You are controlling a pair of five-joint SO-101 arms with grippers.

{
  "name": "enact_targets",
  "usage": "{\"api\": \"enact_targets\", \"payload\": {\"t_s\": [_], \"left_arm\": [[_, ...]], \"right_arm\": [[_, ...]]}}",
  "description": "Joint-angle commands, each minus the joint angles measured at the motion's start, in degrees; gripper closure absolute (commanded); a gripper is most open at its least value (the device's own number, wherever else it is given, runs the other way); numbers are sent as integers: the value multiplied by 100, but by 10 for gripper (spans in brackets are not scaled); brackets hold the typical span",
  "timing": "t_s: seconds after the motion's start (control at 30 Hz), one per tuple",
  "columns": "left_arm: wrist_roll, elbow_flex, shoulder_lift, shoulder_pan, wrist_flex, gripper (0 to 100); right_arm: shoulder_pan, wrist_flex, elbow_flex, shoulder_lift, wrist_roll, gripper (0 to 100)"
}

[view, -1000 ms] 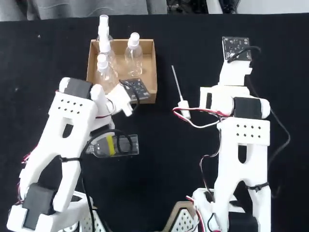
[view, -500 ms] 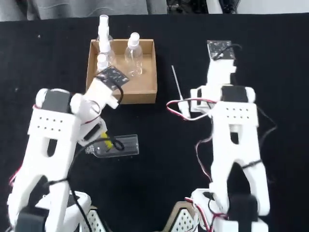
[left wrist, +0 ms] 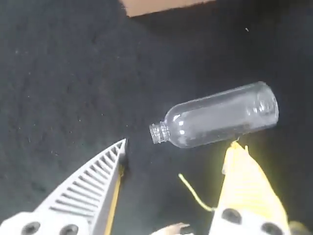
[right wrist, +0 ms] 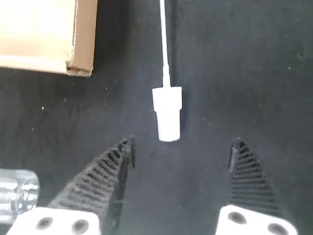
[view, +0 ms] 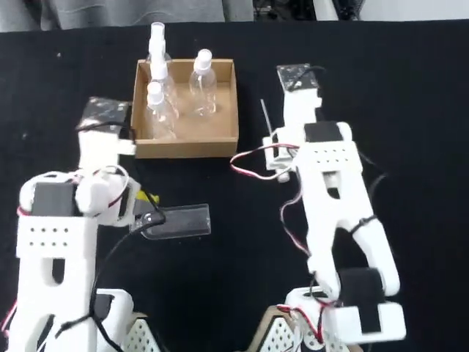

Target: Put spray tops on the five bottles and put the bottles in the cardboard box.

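Both my tools gape wide. Left tool (left wrist: 178, 143) hangs over the uncapped bottle (left wrist: 220, 115), which lies on its side on the black tabletop (view: 410, 110) near the cardboard box (view: 187, 147). Right tool (right wrist: 183, 142) sits over the loose spray top (right wrist: 167, 112), flat on the tabletop beside the box. Best bet: right closes across the cap body, not the thin tube. Left should grip the bottle mid-body and tip the neck up so the tube can drop in. Versus a second ago: left arm swung off the box's front corner, right arm shifted toward the spray top. Bottle and top unmoved.
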Motion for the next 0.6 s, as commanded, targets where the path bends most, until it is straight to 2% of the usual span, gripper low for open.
{"api": "enact_targets", "payload": {"t_s": [0.0,0.2,0.57], "left_arm": [[448,286,-527,-198,-369,705],[958,1437,-1310,-453,-1310,705],[1099,2062,-2022,-444,-1618,705]], "right_arm": [[-105,-211,-479,189,158,726],[-97,-237,-813,813,237,726],[-105,-422,-1420,1965,246,727]]}}
